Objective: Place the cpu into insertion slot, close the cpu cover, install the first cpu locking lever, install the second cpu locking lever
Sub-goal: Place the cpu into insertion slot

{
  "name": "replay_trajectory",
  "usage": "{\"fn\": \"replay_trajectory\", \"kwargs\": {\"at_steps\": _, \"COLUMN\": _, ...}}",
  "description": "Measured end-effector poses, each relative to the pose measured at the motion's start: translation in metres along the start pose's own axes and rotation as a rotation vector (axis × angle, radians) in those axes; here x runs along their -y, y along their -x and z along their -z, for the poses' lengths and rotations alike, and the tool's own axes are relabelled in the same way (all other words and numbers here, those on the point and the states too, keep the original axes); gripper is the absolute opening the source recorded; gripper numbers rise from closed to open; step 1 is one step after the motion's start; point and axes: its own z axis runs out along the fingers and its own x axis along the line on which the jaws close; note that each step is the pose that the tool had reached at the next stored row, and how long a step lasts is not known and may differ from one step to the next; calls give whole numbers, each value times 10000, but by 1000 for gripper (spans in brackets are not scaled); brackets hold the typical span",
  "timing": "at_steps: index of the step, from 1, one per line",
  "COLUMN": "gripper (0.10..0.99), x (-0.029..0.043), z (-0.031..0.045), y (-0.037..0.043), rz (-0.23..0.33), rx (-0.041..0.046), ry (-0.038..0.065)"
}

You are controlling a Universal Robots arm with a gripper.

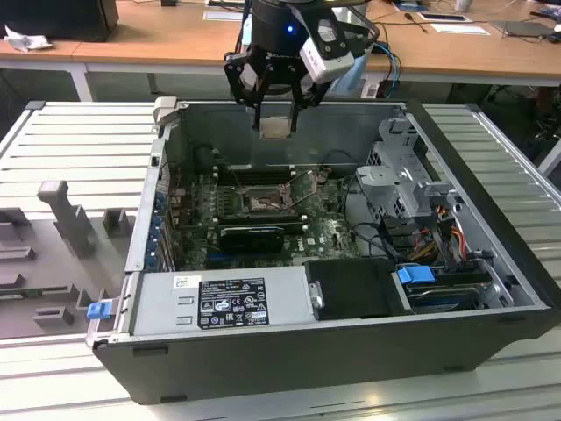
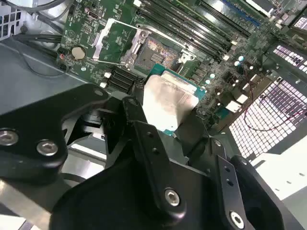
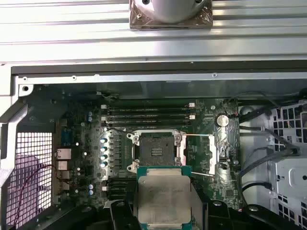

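- My black hand (image 1: 275, 110) is clamped on the pale silvery-tan square cpu (image 1: 275, 128), above the open dark computer case (image 1: 351, 351).
- The dark-rimmed square insertion slot (image 3: 156, 148) lies uncovered below, well apart.
- I judge that a tilted or skewed chip could crush its pins.

Open case (image 1: 289, 355) on slatted table (image 1: 79, 132); power supply (image 1: 219, 303) inside, along one wall; grey fixtures (image 1: 66, 215) at exterior view's left
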Motion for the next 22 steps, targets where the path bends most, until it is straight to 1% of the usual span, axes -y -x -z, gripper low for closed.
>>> {"fn": "replay_trajectory", "kwargs": {"at_steps": 2, "gripper": 533, "x": 0, "z": 0, "y": -1, "rz": -318, "rx": 28, "ry": 6}}
{"fn": "replay_trajectory", "kwargs": {"at_steps": 4, "gripper": 533, "x": 0, "z": -1, "y": -1, "rz": -947, "rx": 85, "ry": 18}}
{"fn": "replay_trajectory", "kwargs": {"at_steps": 6, "gripper": 533, "x": 0, "z": -2, "y": -1, "rz": -1248, "rx": 112, "ry": 24}}
{"fn": "replay_trajectory", "kwargs": {"at_steps": 12, "gripper": 533, "x": 1, "z": -4, "y": -17, "rz": -1688, "rx": 152, "ry": 33}}
{"fn": "replay_trajectory", "kwargs": {"at_steps": 22, "gripper": 533, "x": 1, "z": -6, "y": -18, "rz": -2570, "rx": 230, "ry": 50}}
